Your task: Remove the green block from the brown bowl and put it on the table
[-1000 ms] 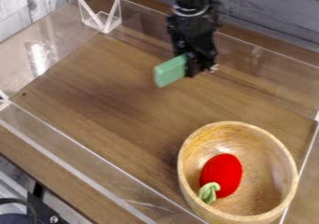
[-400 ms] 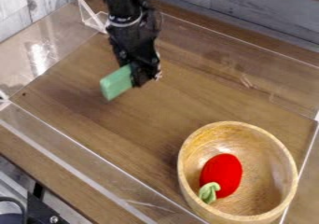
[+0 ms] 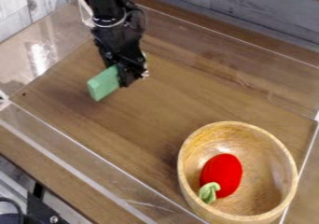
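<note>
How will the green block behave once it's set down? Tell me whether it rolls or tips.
The green block looks flat-sided and rigid, so it probably won't roll. Held tilted by the gripper, it may tip onto a broad face on the table. It seems light.

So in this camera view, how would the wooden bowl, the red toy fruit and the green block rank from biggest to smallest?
1. brown bowl, clearly the largest.
2 and 3. red toy fruit and green block look about alike; the block sits farther from the camera and is partly hidden by the jaws, so I won't rank those two.
</note>
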`<state>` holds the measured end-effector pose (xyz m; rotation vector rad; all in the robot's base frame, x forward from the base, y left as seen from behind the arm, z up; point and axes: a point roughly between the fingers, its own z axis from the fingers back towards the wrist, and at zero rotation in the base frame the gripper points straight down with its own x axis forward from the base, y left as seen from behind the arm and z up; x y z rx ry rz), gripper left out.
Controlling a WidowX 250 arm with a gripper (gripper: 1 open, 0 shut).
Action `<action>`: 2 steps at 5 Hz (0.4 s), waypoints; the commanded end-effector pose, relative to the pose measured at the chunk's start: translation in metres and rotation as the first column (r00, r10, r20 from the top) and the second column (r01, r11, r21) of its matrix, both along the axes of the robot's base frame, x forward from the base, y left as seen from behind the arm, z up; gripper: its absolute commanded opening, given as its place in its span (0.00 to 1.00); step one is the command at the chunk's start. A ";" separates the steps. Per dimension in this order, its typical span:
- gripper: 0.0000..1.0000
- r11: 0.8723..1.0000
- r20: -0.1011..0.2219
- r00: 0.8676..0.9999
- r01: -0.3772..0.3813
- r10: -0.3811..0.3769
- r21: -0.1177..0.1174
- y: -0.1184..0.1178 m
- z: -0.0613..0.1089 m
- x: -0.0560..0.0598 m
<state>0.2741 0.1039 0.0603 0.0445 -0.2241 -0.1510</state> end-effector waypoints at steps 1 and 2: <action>0.00 1.000 0.036 0.999 -0.026 0.025 0.006 0.010 0.011 0.005; 0.00 0.999 0.028 0.999 -0.043 0.043 -0.006 0.017 0.008 0.006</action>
